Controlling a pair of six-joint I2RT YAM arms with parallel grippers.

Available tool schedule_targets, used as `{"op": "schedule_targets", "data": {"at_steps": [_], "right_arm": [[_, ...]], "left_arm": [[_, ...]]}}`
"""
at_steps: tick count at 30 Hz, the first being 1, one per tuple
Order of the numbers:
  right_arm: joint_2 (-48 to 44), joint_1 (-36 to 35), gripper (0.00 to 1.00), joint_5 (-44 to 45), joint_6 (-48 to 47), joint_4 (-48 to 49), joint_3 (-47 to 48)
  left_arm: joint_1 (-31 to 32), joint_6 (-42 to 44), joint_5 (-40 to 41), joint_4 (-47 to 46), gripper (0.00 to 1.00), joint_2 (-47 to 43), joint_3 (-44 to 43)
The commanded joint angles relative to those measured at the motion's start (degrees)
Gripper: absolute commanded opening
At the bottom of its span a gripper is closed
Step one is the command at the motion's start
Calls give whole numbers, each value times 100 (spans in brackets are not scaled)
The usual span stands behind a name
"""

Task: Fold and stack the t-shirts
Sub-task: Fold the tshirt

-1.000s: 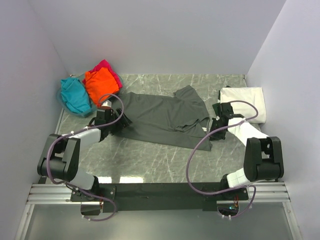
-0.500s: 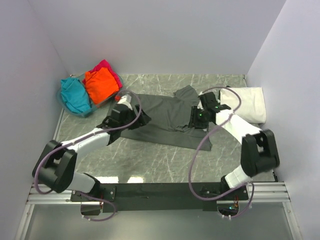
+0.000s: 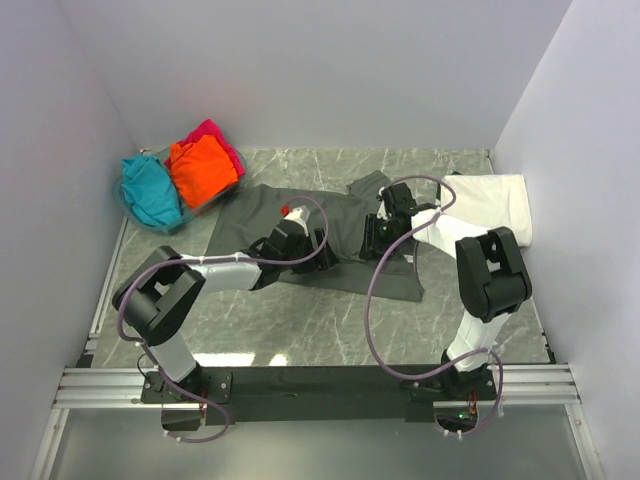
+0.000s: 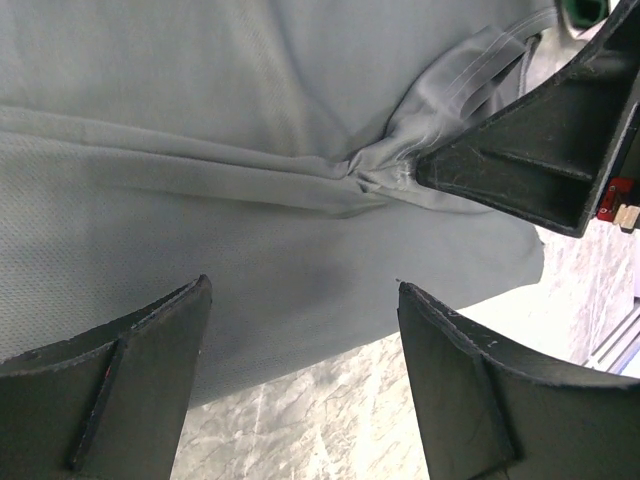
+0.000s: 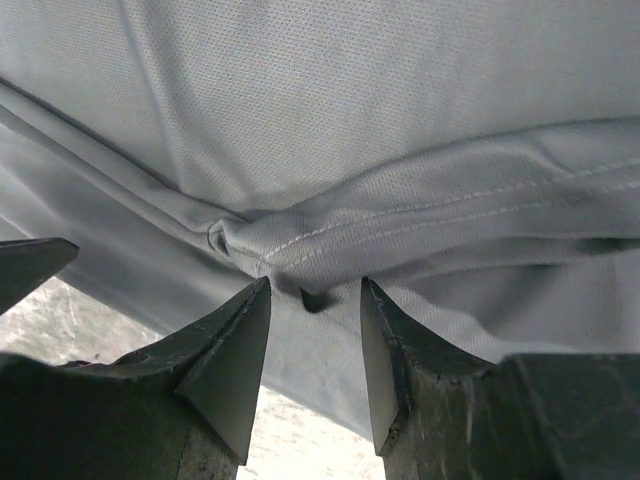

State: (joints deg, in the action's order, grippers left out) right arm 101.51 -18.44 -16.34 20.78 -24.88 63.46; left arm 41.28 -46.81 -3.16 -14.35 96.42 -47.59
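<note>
A dark grey t-shirt (image 3: 300,212) lies spread across the middle of the table. My left gripper (image 3: 323,248) hangs low over its near hem, fingers wide open, with cloth and bare marble between them (image 4: 300,290). Facing it from the right, my right gripper (image 3: 371,240) is open over a bunched, stitched fold of the same shirt (image 5: 330,235). That fold sits just past its fingertips (image 5: 315,290), and nothing is clamped. One right finger (image 4: 530,160) shows in the left wrist view beside that bunch. A white t-shirt (image 3: 490,200) lies folded at the right.
Orange (image 3: 200,170), magenta (image 3: 218,137) and teal (image 3: 150,190) shirts are piled at the back left corner. Walls close the table (image 3: 330,320) on the left, back and right. The arms' cables loop over the grey shirt.
Both arms swung inward from the grey shirt's outer edges to its middle and now face each other. The right gripper, shut a second ago, has opened.
</note>
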Motion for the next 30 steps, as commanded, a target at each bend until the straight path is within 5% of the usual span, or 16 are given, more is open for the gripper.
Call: {"op": "schedule_targets", "data": {"at_steps": [1,16,30], "right_arm": [[140,-64,49,-177,-65,265,236],[580,-204,47,-590,111,300,948],[107,-20,48,647,-152,-323,1706]], "left_arm": [[82,-109,17,-367,81,61,-57],[276,-663,175,-841,81,-62,1234],[355,-575,298,-534,81,-343,1209]]}}
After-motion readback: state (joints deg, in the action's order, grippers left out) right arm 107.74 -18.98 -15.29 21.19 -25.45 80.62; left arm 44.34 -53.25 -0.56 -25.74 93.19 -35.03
